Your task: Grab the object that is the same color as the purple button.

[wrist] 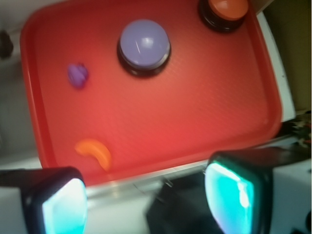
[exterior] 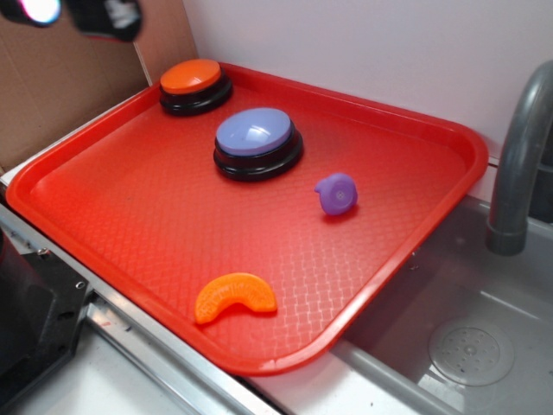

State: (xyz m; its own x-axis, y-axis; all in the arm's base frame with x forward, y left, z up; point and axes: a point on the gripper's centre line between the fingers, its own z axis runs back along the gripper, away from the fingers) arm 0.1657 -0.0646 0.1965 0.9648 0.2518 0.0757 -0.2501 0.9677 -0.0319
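The small purple object [exterior: 337, 193] [wrist: 77, 75] lies on the red tray [exterior: 138, 207] [wrist: 195, 112], right of the purple button [exterior: 257, 138] [wrist: 144, 45], a lavender dome on a black base. My gripper [exterior: 78, 13] [wrist: 148, 200] hangs high above the tray's near left edge, well away from the object. Its two pads [wrist: 66, 207] stand wide apart with nothing between them, so it is open. In the wrist view the object appears at the tray's left side, far from the fingertips.
An orange-topped button [exterior: 194, 82] [wrist: 225, 10] stands at the tray's back corner. An orange crescent slice [exterior: 234, 296] [wrist: 95, 152] lies near the front edge. A grey sink [exterior: 471, 346] with a faucet [exterior: 518, 156] sits to the right, cardboard [exterior: 60, 95] at the back left.
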